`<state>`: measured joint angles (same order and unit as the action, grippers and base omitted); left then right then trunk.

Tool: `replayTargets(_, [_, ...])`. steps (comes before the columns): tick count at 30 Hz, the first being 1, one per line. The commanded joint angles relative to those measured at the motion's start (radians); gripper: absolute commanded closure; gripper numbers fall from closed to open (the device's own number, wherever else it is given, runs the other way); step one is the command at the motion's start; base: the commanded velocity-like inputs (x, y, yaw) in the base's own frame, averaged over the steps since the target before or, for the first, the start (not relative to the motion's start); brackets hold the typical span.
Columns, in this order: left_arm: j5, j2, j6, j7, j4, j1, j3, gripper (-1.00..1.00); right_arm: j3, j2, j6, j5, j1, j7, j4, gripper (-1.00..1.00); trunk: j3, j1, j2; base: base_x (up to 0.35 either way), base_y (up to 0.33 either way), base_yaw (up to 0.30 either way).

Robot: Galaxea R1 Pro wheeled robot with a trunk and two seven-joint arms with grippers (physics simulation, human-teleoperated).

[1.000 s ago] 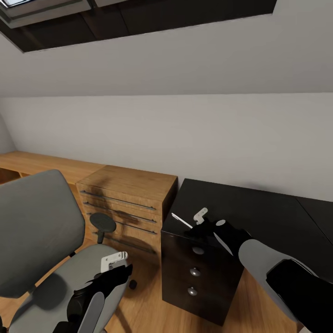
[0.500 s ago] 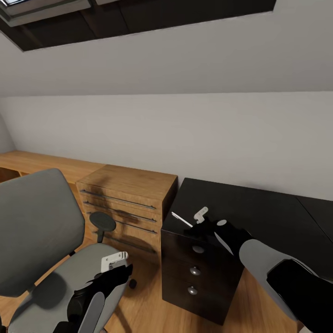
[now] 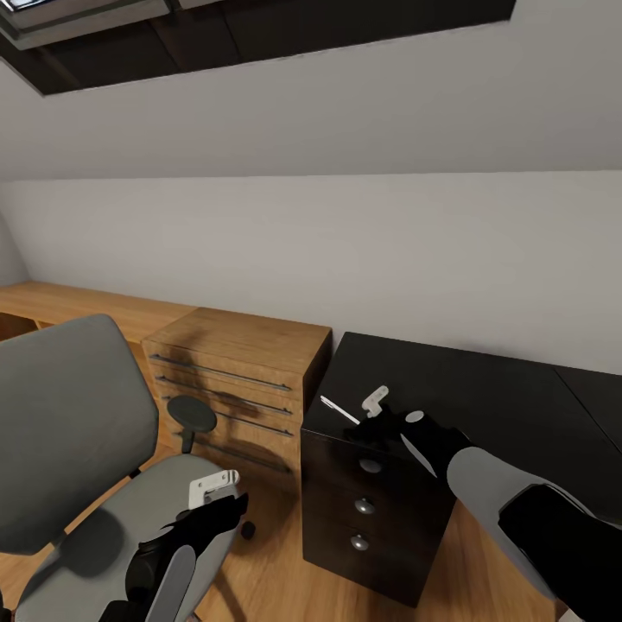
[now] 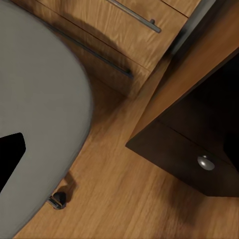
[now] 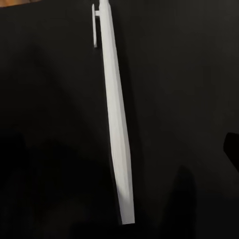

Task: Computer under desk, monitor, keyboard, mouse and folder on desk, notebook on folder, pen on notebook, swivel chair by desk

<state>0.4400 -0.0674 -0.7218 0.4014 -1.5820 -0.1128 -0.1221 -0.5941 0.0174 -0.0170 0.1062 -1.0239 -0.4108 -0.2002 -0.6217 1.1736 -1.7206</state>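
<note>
The pen (image 3: 339,410), a thin white stick, lies on the glossy black desk (image 3: 492,406) near its left front corner, above the three-knob drawer unit (image 3: 370,510). My right gripper (image 3: 376,404) hovers just right of the pen and looks open. In the right wrist view the pen (image 5: 117,124) lies lengthwise on the black desk top (image 5: 50,124), with one dark finger (image 5: 232,148) at the frame's edge. The grey swivel chair (image 3: 69,432) stands at the left, its seat bare. My left gripper (image 3: 214,489) hangs open over the seat's front edge (image 4: 35,99).
A light wooden cabinet (image 3: 242,371) with bar handles stands between the chair and the desk, a narrow gap away from the drawer unit (image 4: 189,149). A low wooden shelf (image 3: 60,302) runs along the wall at the left. A chair caster (image 4: 58,200) rests on the wooden floor (image 4: 124,199).
</note>
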Motion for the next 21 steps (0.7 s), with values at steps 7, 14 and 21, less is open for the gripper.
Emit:
replayTargets(7, [0.011, 0.0, -0.002, 0.01, -0.001, -0.001, -0.001, -1.0, -0.007, 0.0, 0.002, 0.031, -0.001, -0.009, -0.002, -1.0, -0.001, 0.0, -0.001, 0.0, 0.0, 0.0])
replayTargets(14, [0.011, 0.0, -0.003, 0.01, -0.001, -0.001, -0.002, -1.0, -0.007, 0.001, 0.022, 0.112, -0.001, -0.022, -0.001, -1.0, -0.001, 0.0, -0.001, 0.0, 0.0, 0.0])
replayTargets(21, [0.011, 0.0, -0.003, 0.01, -0.001, -0.001, -0.002, -1.0, -0.006, 0.001, 0.025, 0.124, -0.001, -0.024, -0.002, -1.0, -0.001, 0.0, -0.001, 0.0, 0.0, 0.0])
